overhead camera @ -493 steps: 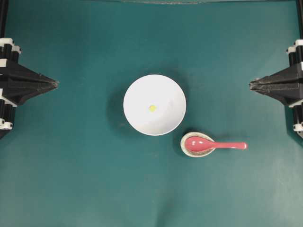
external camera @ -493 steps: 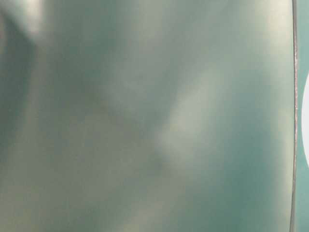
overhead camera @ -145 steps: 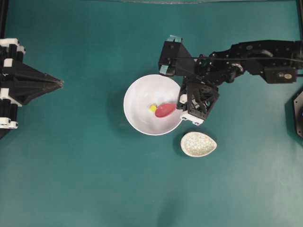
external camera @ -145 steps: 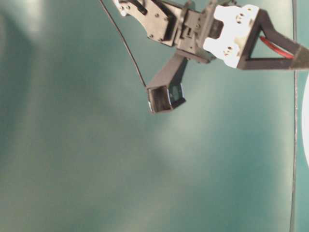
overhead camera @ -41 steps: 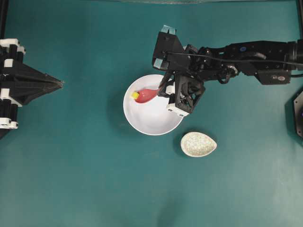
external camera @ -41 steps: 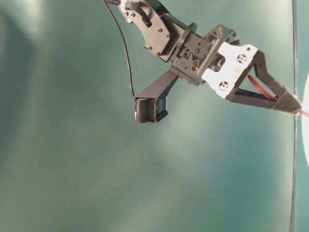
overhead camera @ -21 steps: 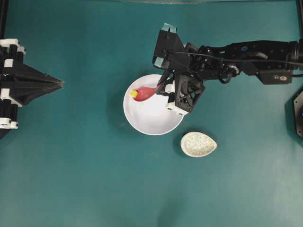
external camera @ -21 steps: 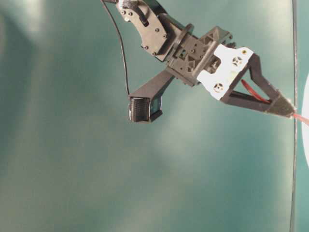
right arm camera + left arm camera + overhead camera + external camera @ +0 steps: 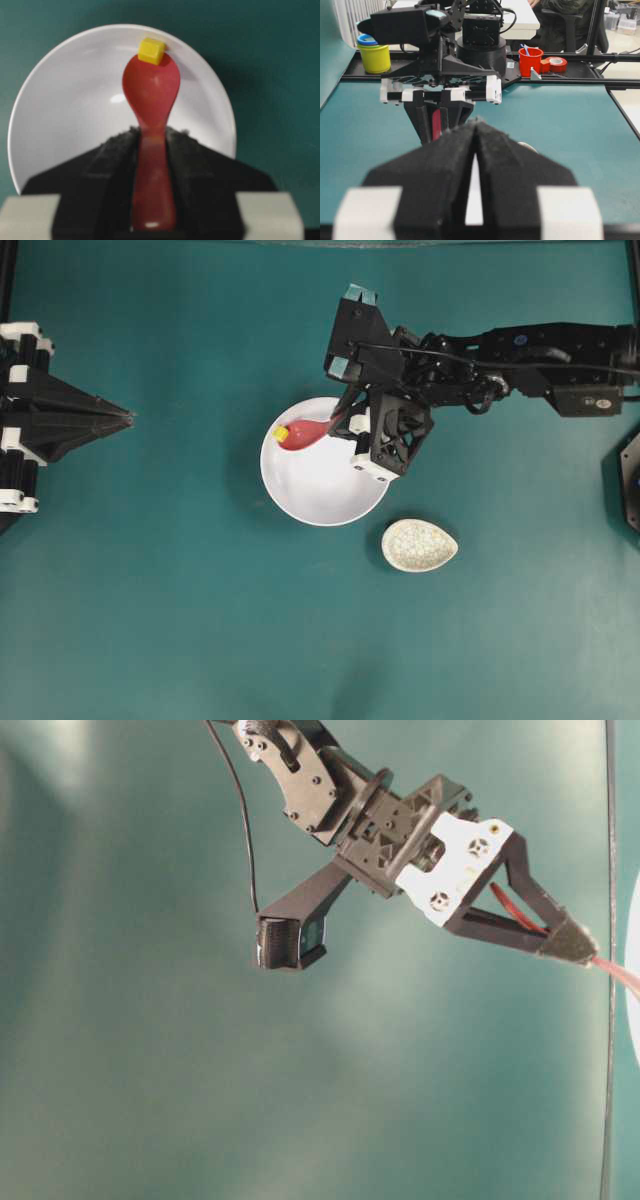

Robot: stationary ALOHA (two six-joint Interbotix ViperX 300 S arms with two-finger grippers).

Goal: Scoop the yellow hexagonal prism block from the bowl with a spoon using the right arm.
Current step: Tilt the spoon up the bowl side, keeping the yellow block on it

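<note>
A teal table (image 9: 150,590) lies under me. My right gripper (image 9: 150,145) clamps the spoon (image 9: 151,100), handle toward me, scoop pointing away over the bowl (image 9: 65,100), yellow block (image 9: 151,51) at its tip. My left gripper (image 9: 476,125) rests closed.

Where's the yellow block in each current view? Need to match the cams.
Overhead: yellow block at the spoon tip, by the bowl's upper-left rim.
Table-level: not in it; only the spoon's handle past the right gripper.
Left wrist: not visible.
Right wrist: top centre, on the spoon tip against the far rim.
Shared landmark: the red spoon.
</note>
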